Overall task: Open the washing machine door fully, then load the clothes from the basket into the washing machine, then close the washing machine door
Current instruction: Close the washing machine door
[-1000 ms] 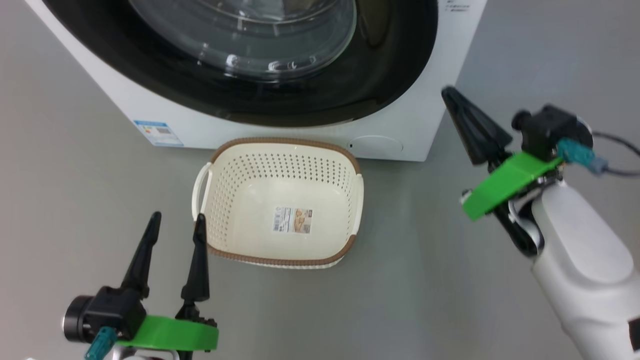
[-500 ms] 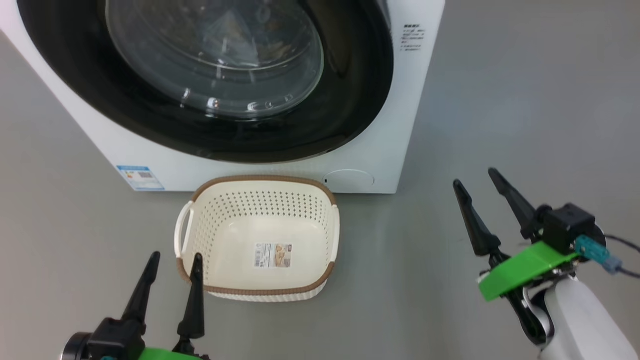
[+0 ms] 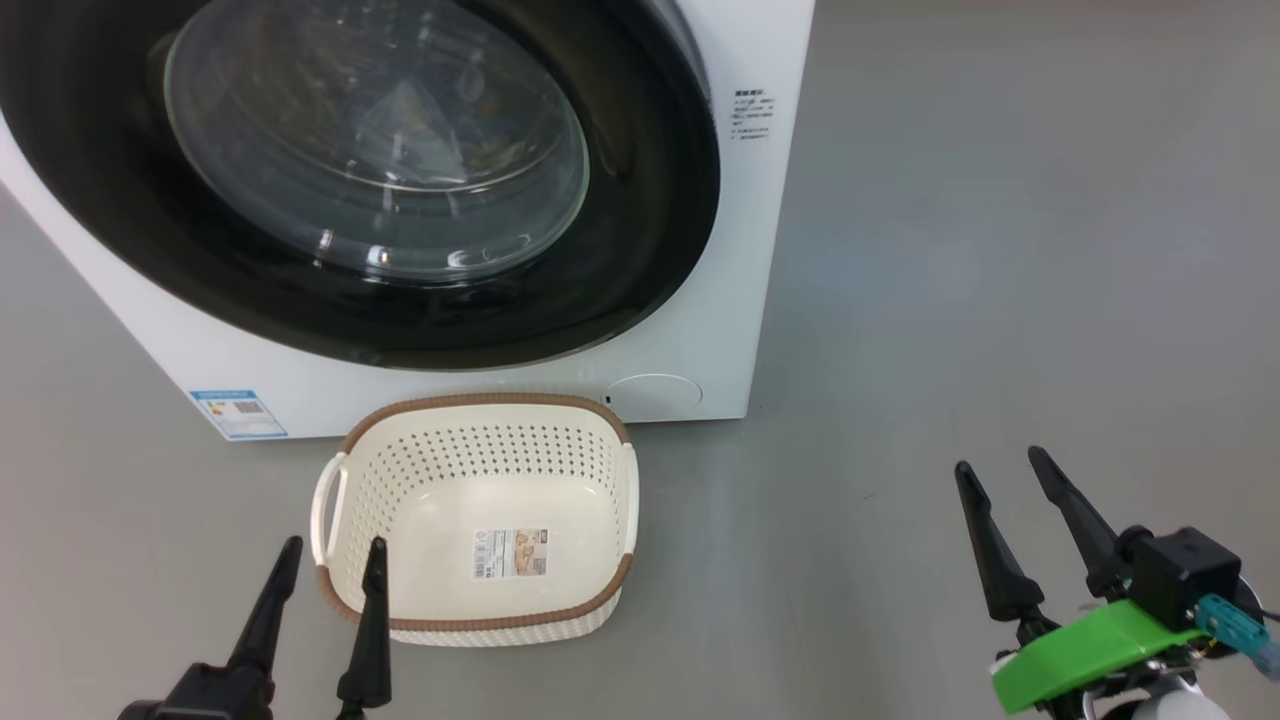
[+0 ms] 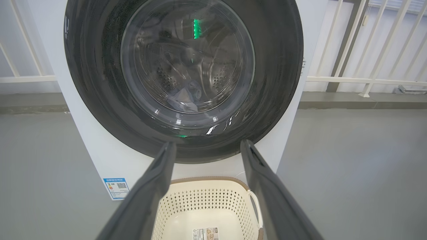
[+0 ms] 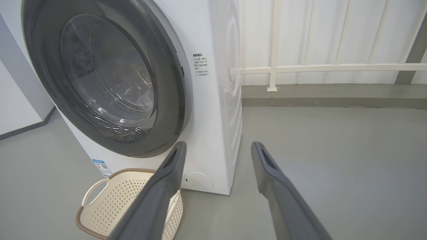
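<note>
Left claw (image 3: 333, 548): lower left of the head view, fingers spread wide, nothing between them; its inner finger overlaps the near-left corner of the basket (image 3: 480, 402), contact not determinable. Basket: upright on the floor (image 3: 950, 250), just in front of the washing machine (image 3: 745, 250), its bare bottom showing a label sticker (image 3: 510, 553). Washing machine door (image 3: 650, 200): shut, lying flush with the machine front. Clothes (image 4: 186, 99): bluish fabric seen through the door glass, low in the drum. Round filter cap (image 3: 655, 395): at the machine's lower right corner. Right claw (image 3: 998, 460): lower right, above bare floor, well apart from the basket, fingers spread wide, holding nothing.
</note>
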Controlling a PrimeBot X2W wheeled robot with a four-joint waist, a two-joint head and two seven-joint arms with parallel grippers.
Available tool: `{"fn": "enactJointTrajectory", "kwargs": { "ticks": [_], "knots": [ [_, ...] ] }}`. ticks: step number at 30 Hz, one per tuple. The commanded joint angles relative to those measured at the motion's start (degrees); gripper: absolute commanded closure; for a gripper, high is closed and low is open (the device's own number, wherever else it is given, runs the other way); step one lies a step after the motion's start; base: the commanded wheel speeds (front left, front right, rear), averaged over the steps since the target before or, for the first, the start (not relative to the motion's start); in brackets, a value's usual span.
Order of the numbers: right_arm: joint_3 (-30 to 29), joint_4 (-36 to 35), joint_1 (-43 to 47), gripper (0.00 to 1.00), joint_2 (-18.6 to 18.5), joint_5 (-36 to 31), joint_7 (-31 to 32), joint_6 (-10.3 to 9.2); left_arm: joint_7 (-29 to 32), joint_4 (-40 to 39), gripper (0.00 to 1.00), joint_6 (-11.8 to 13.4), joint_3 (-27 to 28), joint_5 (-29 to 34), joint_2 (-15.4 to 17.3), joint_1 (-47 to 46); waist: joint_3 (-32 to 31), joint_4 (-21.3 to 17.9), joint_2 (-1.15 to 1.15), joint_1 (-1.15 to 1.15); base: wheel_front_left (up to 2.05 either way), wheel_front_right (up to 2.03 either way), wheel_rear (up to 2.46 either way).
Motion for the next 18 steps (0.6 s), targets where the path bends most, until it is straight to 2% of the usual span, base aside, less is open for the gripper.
{"fn": "enactJointTrajectory", "kwargs": {
  "ticks": [1,10,18],
  "knots": [
    [0.7,-2.6,0.5,0.0,0.1,-0.7,0.3,-0.32,0.0,-1.8,0.0,0.5,2.0,-0.5,1.0,-0.6,-0.3,-0.6,0.0,0.0,0.0,0.0,0.0],
    [-2.0,-8.7,5.4,0.0,1.9,-2.3,3.0,-0.32,0.5,-2.4,0.0,0.8,2.0,-1.0,1.5,0.2,-1.3,-1.7,0.0,0.0,0.0,0.0,0.0],
    [-2.4,-10.4,6.9,0.0,2.8,-2.8,4.1,-0.32,0.8,-2.8,0.0,1.0,2.0,-1.4,2.0,0.6,-2.0,-1.9,0.0,0.0,0.0,0.0,0.0]
  ]
}}
